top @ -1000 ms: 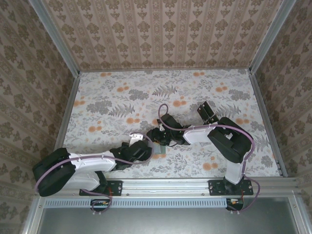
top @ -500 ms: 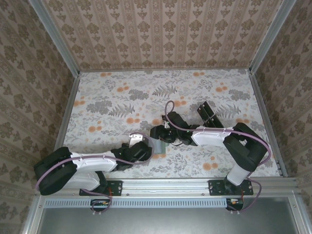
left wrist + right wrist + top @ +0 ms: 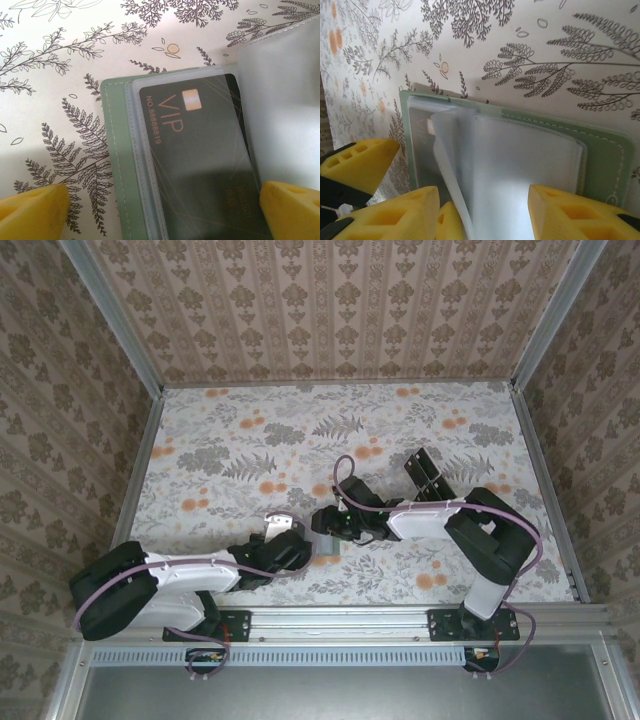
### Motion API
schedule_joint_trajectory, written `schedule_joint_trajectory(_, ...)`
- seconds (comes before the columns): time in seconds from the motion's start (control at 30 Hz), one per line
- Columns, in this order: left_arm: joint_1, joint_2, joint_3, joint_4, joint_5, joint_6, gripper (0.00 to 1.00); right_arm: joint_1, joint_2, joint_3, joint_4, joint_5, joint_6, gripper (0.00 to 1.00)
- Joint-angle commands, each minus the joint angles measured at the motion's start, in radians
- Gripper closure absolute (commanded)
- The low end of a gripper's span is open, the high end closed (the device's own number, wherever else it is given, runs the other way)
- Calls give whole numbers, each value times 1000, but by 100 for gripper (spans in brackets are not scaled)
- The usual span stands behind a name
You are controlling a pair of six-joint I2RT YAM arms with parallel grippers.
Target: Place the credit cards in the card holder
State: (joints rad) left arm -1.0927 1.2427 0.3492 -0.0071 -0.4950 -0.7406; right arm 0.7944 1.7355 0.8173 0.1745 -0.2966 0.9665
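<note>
While the right gripper (image 3: 490,215) straddles the open card holder (image 3: 605,150) with its jaws about halfway apart, 1 clear sleeve (image 3: 451,160) stands lifted against its left finger. The jaws are not pinched on anything I can make out. In the overhead view the holder lies flat on the flowered table (image 3: 230,440), low and just left of centre, between the 2 arms.

The left gripper (image 3: 160,215) hangs over it with jaws as wide as they go and nothing in them, its yellow tips in the lower corners of the left wrist view. A black VIP card (image 3: 200,160) already sits in a sleeve at the middle of that view. More dark cards (image 3: 425,472) rest well apart, right of centre in the overhead view.

The cards look thin, stiff, light and slick, so I judge they are best pinched by a short edge and slid in flat. The sleeves look floppy and likely to fold or spring shut. The green cover looks soft and light enough to skid, so it probably wants pinning at its stitched border.
</note>
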Motion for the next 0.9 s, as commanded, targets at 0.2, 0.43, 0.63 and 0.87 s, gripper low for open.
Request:
schedule_joint_trajectory(0.2, -1, -190, 4, -161, -80, -4, 0, 35, 1, 85, -38, -18, -22, 50)
schedule_joint_trajectory(0.43, 25, -461, -7, -310, -132, -41, 0, 66, 36, 158, -74, -12, -17, 50)
schedule_joint_trajectory(0.63, 53, -554, -40, -327, -115, -65, 0, 97, 133, 252, -120, 22, -14, 49)
schedule_joint_trajectory(0.87, 63, -558, -55, -322, -88, -77, 0, 117, 226, 319, -125, 40, -10, 49)
